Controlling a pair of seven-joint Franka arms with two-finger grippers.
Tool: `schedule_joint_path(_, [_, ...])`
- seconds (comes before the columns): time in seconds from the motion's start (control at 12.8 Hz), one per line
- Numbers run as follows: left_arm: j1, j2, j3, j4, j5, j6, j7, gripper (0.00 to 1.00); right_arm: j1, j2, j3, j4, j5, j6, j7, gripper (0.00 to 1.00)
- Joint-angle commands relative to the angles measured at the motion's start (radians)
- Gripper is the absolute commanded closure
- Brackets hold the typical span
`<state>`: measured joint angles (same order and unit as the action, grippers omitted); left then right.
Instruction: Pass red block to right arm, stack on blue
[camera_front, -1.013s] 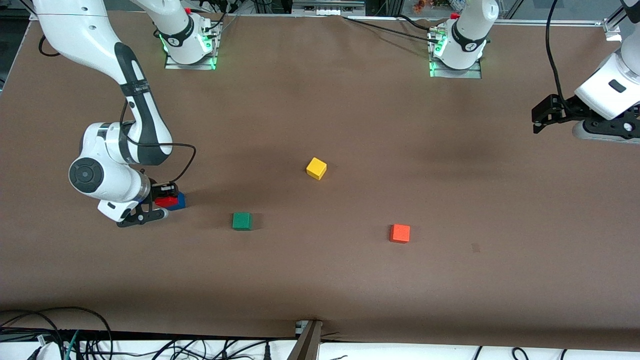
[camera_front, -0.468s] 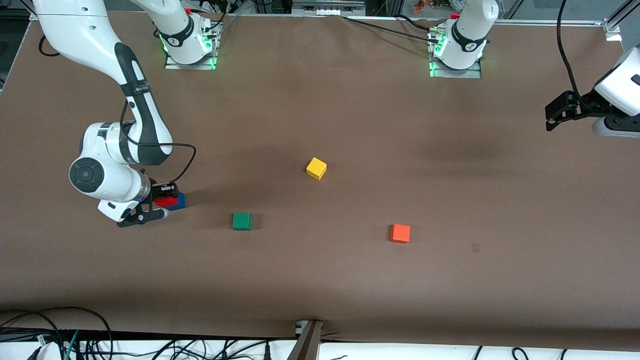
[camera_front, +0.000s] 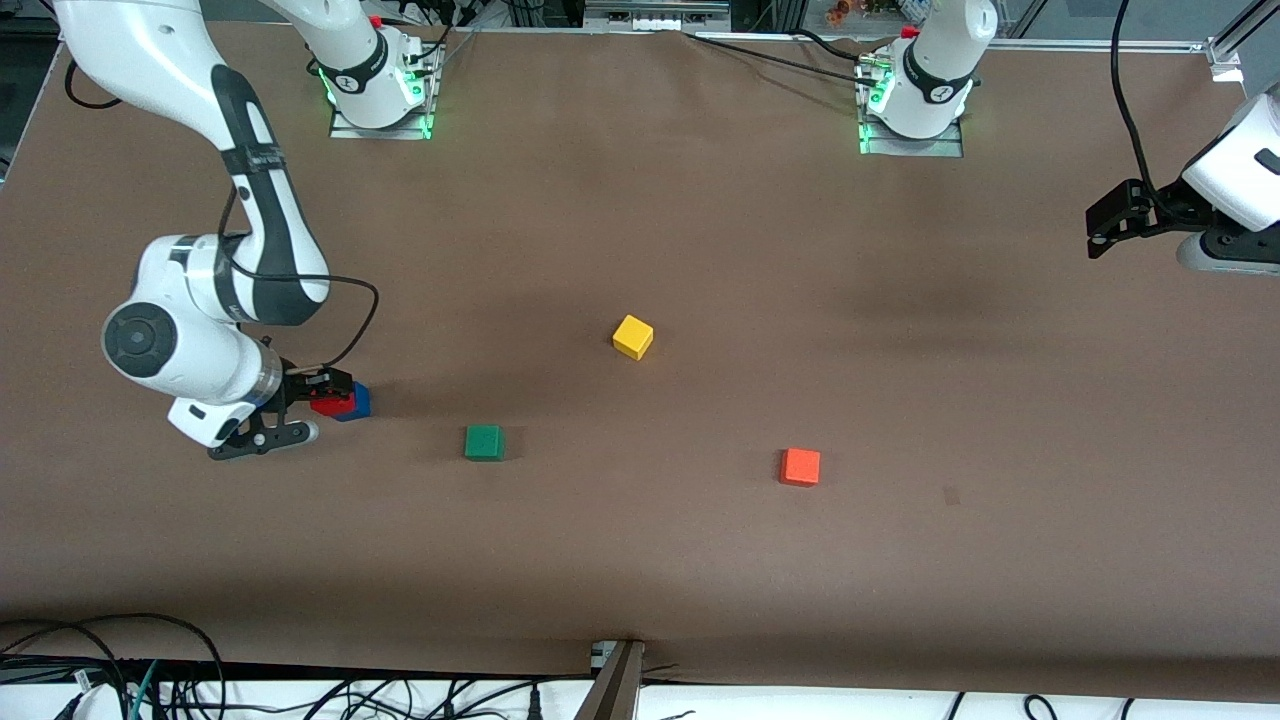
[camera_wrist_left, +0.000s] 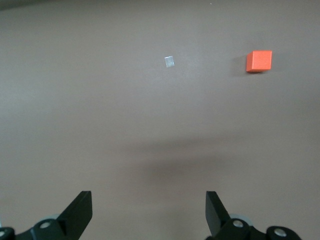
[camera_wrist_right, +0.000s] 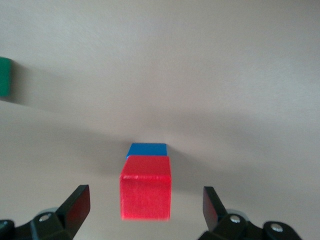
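Small bright red cube (camera_wrist_right: 145, 187) sits on top of the small deep blue cube (camera_wrist_right: 146, 149), stack at the right arm's end of the brown desk (camera_front: 700, 250). Right end effector (camera_front: 322, 392) is right at the stack, red cube between its two black fingers (camera_wrist_right: 75, 205) with a clear gap on each side, so jaws spread, nothing gripped. In the front view the fingertips overlap the red cube (camera_front: 333, 403), blue cube (camera_front: 355, 401) poking out beside it. Left end effector (camera_front: 1100, 222) waits over the left arm's end of the desk, jaws wide apart, empty, well apart from the stack. Small green cube (camera_front: 484, 442) lies near the stack, a bit nearer the front camera. Small yellow cube (camera_front: 632, 336) mid-desk, small orange cube (camera_front: 800, 467) toward the left arm's end.
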<state>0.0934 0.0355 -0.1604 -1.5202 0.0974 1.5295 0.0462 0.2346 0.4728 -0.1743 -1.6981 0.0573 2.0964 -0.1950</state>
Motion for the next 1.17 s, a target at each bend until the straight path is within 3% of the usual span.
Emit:
schedule_joint_path(0.0, [0.003, -0.003, -0.004, 0.008, -0.018, -0.017, -0.006, 0.0, -0.008, -0.042, -0.016, 0.125, -0.014, -0.183, 0.006, 0.0])
schedule_joint_path(0.23, [0.003, -0.005, -0.004, 0.008, -0.019, -0.022, -0.005, 0.0, -0.012, -0.045, -0.048, 0.343, -0.004, -0.459, 0.009, 0.0])
schedule_joint_path(0.47, [0.003, -0.005, -0.004, 0.008, -0.018, -0.022, -0.005, 0.0, -0.012, -0.069, -0.07, 0.409, -0.004, -0.602, 0.009, 0.0])
schedule_joint_path(0.86, [0.006, -0.003, -0.001, 0.006, -0.019, -0.023, -0.003, 0.0, -0.014, -0.196, -0.056, 0.407, -0.004, -0.668, 0.012, 0.0])
schedule_joint_path(1.09, [0.006, -0.003, -0.002, 0.006, -0.019, -0.023, -0.003, 0.0, -0.11, -0.322, 0.016, 0.304, -0.014, -0.685, 0.009, 0.0])
